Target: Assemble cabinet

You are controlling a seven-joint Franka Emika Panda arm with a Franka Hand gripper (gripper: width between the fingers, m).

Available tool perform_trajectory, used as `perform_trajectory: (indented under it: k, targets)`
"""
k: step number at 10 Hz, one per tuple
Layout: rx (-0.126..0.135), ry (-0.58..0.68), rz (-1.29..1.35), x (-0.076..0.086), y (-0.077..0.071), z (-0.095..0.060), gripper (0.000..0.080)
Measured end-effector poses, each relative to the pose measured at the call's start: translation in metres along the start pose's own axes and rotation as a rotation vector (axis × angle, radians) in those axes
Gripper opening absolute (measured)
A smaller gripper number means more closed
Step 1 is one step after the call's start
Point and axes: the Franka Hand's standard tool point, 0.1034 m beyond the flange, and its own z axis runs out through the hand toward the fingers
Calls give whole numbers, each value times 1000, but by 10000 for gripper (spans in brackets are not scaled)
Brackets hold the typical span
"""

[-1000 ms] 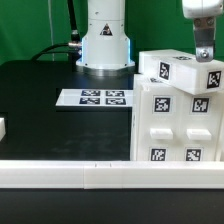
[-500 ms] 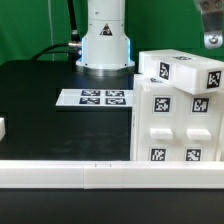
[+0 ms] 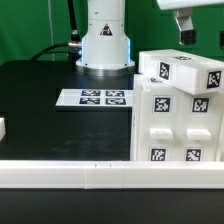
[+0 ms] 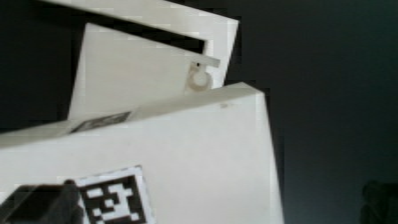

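The cabinet point(image 3: 178, 110) is a large white box with several square tags, standing on the black table at the exterior view's right. A top piece point(image 3: 180, 70) lies tilted on it. My gripper point(image 3: 190, 30) hangs above the cabinet's top, apart from it, at the frame's upper edge. In the wrist view the cabinet's white panel point(image 4: 178, 140) with one tag point(image 4: 116, 197) lies under my gripper point(image 4: 205, 205), and a second panel with a small round peg point(image 4: 205, 72) shows beyond. The fingers stand wide apart with nothing between them.
The marker board point(image 3: 95, 97) lies flat at mid-table before the robot base point(image 3: 105, 40). A small white block point(image 3: 3, 128) sits at the exterior view's left edge. A long white rail point(image 3: 100, 175) runs along the front.
My gripper has risen from just above the cabinet's top corner. The cabinet has not moved.
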Motion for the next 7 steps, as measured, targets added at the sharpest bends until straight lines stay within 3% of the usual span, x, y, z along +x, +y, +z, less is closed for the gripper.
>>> perform_trajectory:
  k: [5,6,7]
  targets:
    - [-5,6,-400,3,1,0,797]
    - [-39,21,-595,3,3,0,797]
    - [-55,30,-718,2,2,-1,797]
